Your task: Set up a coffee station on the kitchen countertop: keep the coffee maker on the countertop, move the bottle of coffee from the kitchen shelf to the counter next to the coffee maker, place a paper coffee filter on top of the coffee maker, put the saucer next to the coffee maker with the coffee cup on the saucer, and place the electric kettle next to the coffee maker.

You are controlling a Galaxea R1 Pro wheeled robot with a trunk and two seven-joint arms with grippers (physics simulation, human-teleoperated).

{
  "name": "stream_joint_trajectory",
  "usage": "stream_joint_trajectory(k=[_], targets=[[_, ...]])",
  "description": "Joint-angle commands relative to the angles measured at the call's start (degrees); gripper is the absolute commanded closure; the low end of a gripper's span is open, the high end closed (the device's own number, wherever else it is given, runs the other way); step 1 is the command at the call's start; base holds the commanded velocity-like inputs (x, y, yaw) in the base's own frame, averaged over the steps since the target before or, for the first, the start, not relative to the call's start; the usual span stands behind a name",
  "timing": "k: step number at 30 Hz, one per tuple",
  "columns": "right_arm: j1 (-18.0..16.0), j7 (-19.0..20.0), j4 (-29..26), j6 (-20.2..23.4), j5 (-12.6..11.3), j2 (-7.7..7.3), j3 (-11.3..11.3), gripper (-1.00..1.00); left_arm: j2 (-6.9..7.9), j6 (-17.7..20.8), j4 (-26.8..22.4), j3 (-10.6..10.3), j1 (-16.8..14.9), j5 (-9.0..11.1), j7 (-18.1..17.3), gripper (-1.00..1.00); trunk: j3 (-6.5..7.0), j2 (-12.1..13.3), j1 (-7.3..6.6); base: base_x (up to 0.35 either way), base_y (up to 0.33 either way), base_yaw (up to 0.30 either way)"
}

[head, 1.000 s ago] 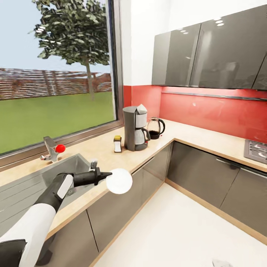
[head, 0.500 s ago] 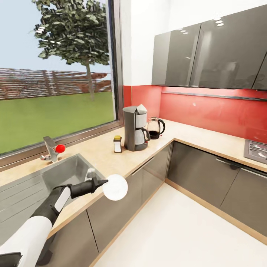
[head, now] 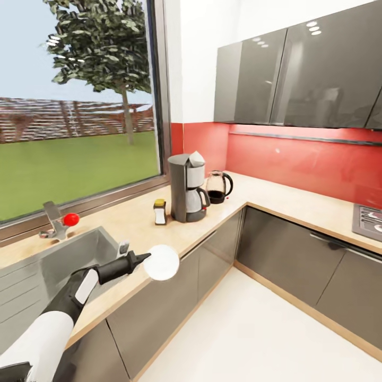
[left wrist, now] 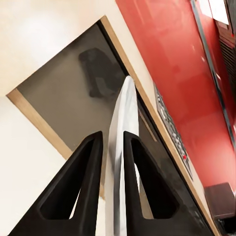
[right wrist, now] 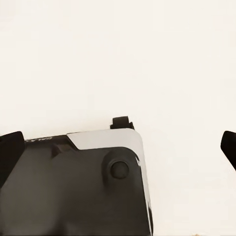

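Observation:
My left gripper point(head: 144, 258) is shut on the rim of a white saucer point(head: 162, 262), held above the countertop's front edge beside the sink. The left wrist view has the saucer point(left wrist: 125, 98) edge-on between the two black fingers point(left wrist: 93, 162). Further along the countertop point(head: 239, 196) stands the grey coffee maker point(head: 184, 188) with a paper filter point(head: 196, 157) on top. The small yellow-capped coffee bottle point(head: 159, 212) is at its left and the dark glass electric kettle point(head: 217, 187) at its right. My right gripper point(right wrist: 118, 145) is open, its fingertips spread wide over pale floor.
A steel sink point(head: 58, 265) with a red-knobbed faucet point(head: 59, 223) lies under the window. Grey base cabinets point(head: 286, 260) run round the corner, with a hob point(head: 369, 218) at far right. Wall cupboards point(head: 297, 69) hang above the red backsplash. My own dark base point(right wrist: 73, 191) is below the right gripper.
The whole view has shifted, so the counter things sit further left in the picture. My left gripper still holds the saucer, a little lower and further left than a second ago.

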Motion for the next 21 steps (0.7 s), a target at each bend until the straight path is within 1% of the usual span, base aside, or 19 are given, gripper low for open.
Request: stream_joint_trajectory(k=[1,3,7,10,13,17,21], targets=[[0.0,0.0,-0.1,0.3,-0.2,0.25,-0.3,-1.0,-0.02,0.3,0.0,0.7,-0.1,0.1,0.0,1.0,-0.13,-0.1,0.06,0.28,-0.176,0.0],[0.1,0.0,-0.1,0.3,-0.2,0.54,-0.3,-1.0,-0.14,0.3,0.1,2.1,-0.1,0.1,0.0,1.0,-0.13,-0.1,0.06,0.28,-0.184,0.0],[0.3,0.0,-0.1,0.3,-0.2,0.67,-0.3,-1.0,-0.26,0.3,0.2,3.8,-0.1,0.0,0.0,1.0,-0.13,-0.1,0.06,0.28,-0.193,0.0],[0.3,0.0,-0.1,0.3,-0.2,0.68,-0.3,-1.0,-0.26,0.2,0.2,4.5,-0.1,0.0,0.4,1.0,-0.13,-0.1,0.06,0.28,-0.197,0.0],[0.4,0.0,-0.1,0.3,-0.2,0.68,-0.3,-1.0,-0.22,0.2,0.1,4.9,-0.1,0.1,1.7,1.0,-0.13,-0.1,0.06,0.281,-0.197,0.0],[0.6,-0.1,-0.1,0.2,-0.2,0.69,-0.3,-1.0,-0.29,0.0,0.2,7.0,-0.1,0.1,3.9,1.0,-0.13,-0.1,0.06,0.284,-0.198,0.005],[0.6,-0.2,-0.1,0.2,-0.2,0.69,-0.3,-1.0,-0.29,-2.1,0.3,7.2,-0.1,0.1,4.1,1.0,-0.13,-0.1,0.06,0.285,-0.198,0.17]])
